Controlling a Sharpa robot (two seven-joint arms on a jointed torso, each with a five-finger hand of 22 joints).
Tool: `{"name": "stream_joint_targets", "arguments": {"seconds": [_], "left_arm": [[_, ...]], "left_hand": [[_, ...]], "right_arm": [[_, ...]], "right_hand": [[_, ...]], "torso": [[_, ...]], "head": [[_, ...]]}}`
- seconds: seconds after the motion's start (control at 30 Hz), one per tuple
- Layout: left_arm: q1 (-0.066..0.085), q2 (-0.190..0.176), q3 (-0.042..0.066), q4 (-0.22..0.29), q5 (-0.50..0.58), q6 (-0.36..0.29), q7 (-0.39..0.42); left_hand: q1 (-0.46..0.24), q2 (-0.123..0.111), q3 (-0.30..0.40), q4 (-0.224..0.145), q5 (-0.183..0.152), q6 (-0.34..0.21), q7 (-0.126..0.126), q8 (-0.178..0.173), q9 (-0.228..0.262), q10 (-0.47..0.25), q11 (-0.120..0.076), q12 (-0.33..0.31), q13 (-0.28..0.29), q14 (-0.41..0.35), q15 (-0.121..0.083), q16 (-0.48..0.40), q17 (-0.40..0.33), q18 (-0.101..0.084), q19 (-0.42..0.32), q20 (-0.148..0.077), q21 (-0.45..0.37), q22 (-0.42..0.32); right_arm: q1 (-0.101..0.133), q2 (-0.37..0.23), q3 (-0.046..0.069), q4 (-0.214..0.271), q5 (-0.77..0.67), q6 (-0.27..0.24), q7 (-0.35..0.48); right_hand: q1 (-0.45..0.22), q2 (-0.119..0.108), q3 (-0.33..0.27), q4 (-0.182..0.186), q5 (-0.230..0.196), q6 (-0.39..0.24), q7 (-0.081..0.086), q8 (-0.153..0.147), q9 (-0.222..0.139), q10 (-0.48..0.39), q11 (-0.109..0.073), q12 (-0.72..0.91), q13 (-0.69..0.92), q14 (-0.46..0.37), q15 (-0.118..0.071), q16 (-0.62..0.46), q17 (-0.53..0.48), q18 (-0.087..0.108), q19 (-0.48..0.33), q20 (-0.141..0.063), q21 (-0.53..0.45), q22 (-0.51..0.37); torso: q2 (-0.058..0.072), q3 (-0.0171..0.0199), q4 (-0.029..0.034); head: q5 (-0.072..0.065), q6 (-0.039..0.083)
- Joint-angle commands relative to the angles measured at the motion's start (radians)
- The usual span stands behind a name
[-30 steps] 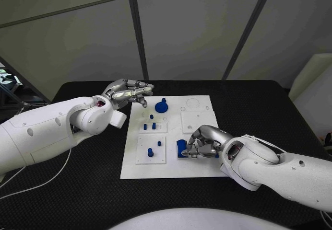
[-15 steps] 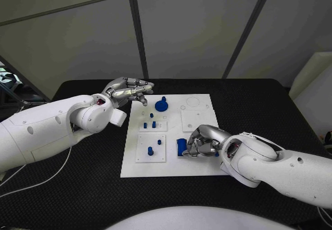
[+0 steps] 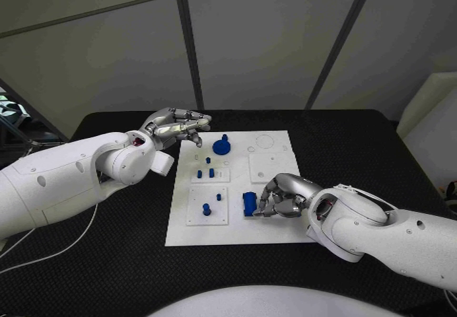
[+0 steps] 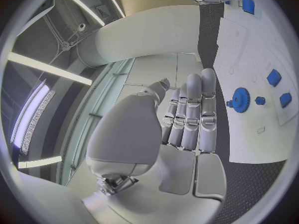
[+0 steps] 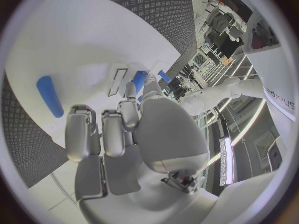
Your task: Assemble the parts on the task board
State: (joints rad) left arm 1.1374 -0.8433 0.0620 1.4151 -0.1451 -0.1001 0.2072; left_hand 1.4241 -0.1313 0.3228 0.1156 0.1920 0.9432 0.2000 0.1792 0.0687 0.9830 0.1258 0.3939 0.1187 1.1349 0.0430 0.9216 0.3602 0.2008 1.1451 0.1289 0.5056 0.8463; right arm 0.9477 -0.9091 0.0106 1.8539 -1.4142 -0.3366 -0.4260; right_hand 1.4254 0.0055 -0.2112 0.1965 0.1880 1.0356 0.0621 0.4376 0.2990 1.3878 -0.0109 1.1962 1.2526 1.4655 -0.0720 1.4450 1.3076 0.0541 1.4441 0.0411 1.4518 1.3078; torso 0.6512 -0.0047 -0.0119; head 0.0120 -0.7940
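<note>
The white task board [image 3: 238,231] lies mid-table. A blue gear [image 3: 222,146] stands at its far end, also seen as the gear [image 4: 239,95] in the left wrist view. My left hand [image 3: 176,125] hovers off the board's far left corner, near the gear, fingers straight and side by side, holding nothing [image 4: 187,119]. My right hand [image 3: 281,196] hovers over the board's near right part with its fingers curled in, close beside an upright blue block [image 3: 249,203]. Nothing shows in its fingers [image 5: 118,144]; the blue block [image 5: 49,95] lies just beyond them.
Small blue pegs stand in raised white plates on the board's left half: three short pegs [image 3: 206,173] and a taller peg [image 3: 206,209]. A white plate [image 3: 267,167] sits on the right half. Black table [image 3: 114,264] surrounds the board.
The right hand has shifted very slightly beside the blue block. The left hand has hardly moved.
</note>
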Motion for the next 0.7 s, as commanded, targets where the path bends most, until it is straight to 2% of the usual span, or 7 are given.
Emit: {"name": "stream_joint_targets", "arguments": {"seconds": [0.03, 0.2, 0.33, 0.4, 0.47, 0.7], "left_arm": [[0.001, -0.001, 0.0, 0.0, 0.003, 0.011, 0.001], [0.001, -0.003, -0.001, 0.0, 0.003, 0.01, 0.001], [0.0, -0.004, -0.002, 0.0, 0.003, 0.01, 0.001], [0.0, -0.004, -0.002, 0.0, 0.003, 0.009, 0.001], [0.0, -0.004, -0.002, 0.001, 0.003, 0.009, 0.001], [0.0, -0.004, -0.002, 0.004, 0.003, 0.008, 0.002]], "left_hand": [[-0.002, 0.004, -0.004, 0.001, -0.002, -0.005, 0.001, 0.004, 0.0, -0.004, 0.0, 0.003, 0.002, -0.007, -0.002, 0.006, -0.001, -0.018, 0.004, 0.006, -0.001, -0.001], [-0.002, 0.004, -0.004, 0.001, -0.002, -0.005, 0.001, 0.004, 0.0, -0.004, 0.0, 0.003, 0.002, -0.007, -0.002, 0.006, -0.001, -0.018, 0.004, 0.006, -0.001, -0.001], [-0.002, 0.004, -0.004, 0.001, -0.002, -0.005, 0.001, 0.004, 0.0, -0.004, 0.0, 0.003, 0.002, -0.007, -0.002, 0.006, -0.001, -0.018, 0.004, 0.006, -0.001, -0.001], [-0.002, 0.004, -0.004, 0.001, -0.002, -0.005, 0.001, 0.004, 0.0, -0.004, 0.0, 0.003, 0.002, -0.007, -0.002, 0.006, -0.001, -0.018, 0.004, 0.006, -0.001, -0.001], [-0.002, 0.004, -0.004, 0.001, -0.002, -0.005, 0.001, 0.004, 0.0, -0.004, 0.0, 0.003, 0.002, -0.007, -0.002, 0.006, -0.001, -0.018, 0.004, 0.006, -0.001, -0.001], [-0.002, 0.004, -0.004, 0.001, -0.002, -0.005, 0.001, 0.004, 0.0, -0.004, 0.0, 0.003, 0.002, -0.007, -0.002, 0.006, -0.001, -0.018, 0.004, 0.006, -0.001, -0.001]], "right_arm": [[0.001, -0.028, 0.0, 0.027, 0.01, -0.05, 0.047], [0.001, -0.09, 0.001, 0.074, 0.06, -0.079, 0.111], [0.001, -0.15, 0.001, 0.095, 0.076, -0.089, 0.125], [0.002, -0.176, 0.002, 0.096, 0.075, -0.087, 0.123], [0.002, -0.205, 0.002, 0.091, 0.051, -0.078, 0.112], [0.001, -0.235, 0.002, 0.067, -0.046, -0.064, 0.041]], "right_hand": [[-0.027, -0.013, -0.015, 0.006, 0.014, -0.017, 0.006, -0.01, -0.003, 0.004, 0.003, -0.013, -0.013, 0.059, 0.001, -0.01, 0.018, -0.009, -0.007, 0.002, -0.01, 0.112], [-0.03, 0.003, -0.019, 0.019, 0.035, -0.038, 0.016, -0.03, -0.012, -0.013, 0.011, -0.04, -0.032, 0.057, 0.008, -0.017, 0.009, -0.006, -0.018, 0.008, -0.022, 0.099], [-0.02, 0.019, -0.02, 0.026, 0.058, -0.057, 0.028, -0.069, -0.029, -0.025, 0.02, -0.066, -0.052, 0.056, 0.015, -0.018, 0.008, -0.005, -0.019, 0.014, -0.023, 0.099], [-0.011, 0.029, -0.02, 0.028, 0.069, -0.058, 0.032, -0.091, -0.039, -0.028, 0.025, -0.077, -0.06, 0.056, 0.018, -0.018, 0.008, -0.006, -0.018, 0.017, -0.023, 0.1], [0.009, 0.042, -0.017, 0.029, 0.086, -0.054, 0.037, -0.126, -0.056, -0.031, 0.028, -0.094, -0.072, 0.057, 0.022, -0.018, 0.01, -0.006, -0.017, 0.021, -0.022, 0.101], [0.022, 0.047, -0.029, 0.04, 0.096, -0.025, 0.039, -0.176, -0.084, -0.023, 0.03, -0.106, -0.079, 0.058, 0.024, -0.015, 0.016, -0.008, -0.011, 0.025, -0.017, 0.108]], "torso": [[0.0, -0.0003, -0.0001], [0.0, -0.0003, -0.0009], [0.0, -0.0008, -0.0017], [0.0, -0.0017, -0.0016], [0.0, -0.0025, -0.0005], [0.002, 0.0007, -0.001]], "head": [[-0.003, 0.003], [-0.006, 0.004], [-0.011, 0.005], [-0.013, 0.005], [-0.02, 0.006], [-0.038, 0.009]]}}
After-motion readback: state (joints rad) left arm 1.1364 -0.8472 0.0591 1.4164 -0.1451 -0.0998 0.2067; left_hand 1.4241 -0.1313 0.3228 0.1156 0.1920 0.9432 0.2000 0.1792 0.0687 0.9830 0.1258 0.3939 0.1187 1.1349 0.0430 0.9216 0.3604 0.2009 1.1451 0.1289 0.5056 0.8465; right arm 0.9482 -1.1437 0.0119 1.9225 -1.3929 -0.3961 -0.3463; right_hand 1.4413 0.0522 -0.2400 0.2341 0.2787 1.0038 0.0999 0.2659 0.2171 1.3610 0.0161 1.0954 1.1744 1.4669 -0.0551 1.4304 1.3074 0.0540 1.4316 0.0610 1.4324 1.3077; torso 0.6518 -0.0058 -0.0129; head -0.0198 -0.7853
